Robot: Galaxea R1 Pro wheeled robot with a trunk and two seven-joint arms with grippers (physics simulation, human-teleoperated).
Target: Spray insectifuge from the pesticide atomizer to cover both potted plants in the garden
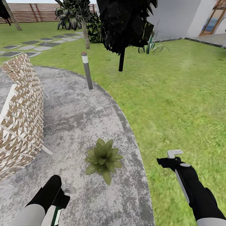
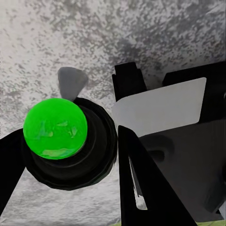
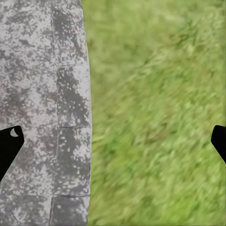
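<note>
One potted plant (image 1: 103,160), a rosette of pointed, speckled green leaves, stands on the round stone patio (image 1: 75,119) just ahead of me; its leaves hide the pot. My left gripper (image 1: 62,196) hangs low at the near left of the plant, shut on the pesticide atomizer (image 1: 56,216), whose dark green body and white label show under the hand. In the left wrist view the atomizer (image 2: 55,128) appears end-on as a bright green dome in a black ring, between the black fingers. My right gripper (image 1: 171,157) hovers over the lawn to the right of the plant, open and holding nothing (image 3: 113,141).
A wicker seat (image 1: 22,119) stands on the patio's left. A grey bollard lamp (image 1: 87,70) with a red dot marks the far patio edge. Beyond are a dark tree (image 1: 125,25), an agave (image 1: 150,45), stepping stones (image 1: 37,47), a wooden fence (image 1: 37,12) and open lawn (image 1: 175,94).
</note>
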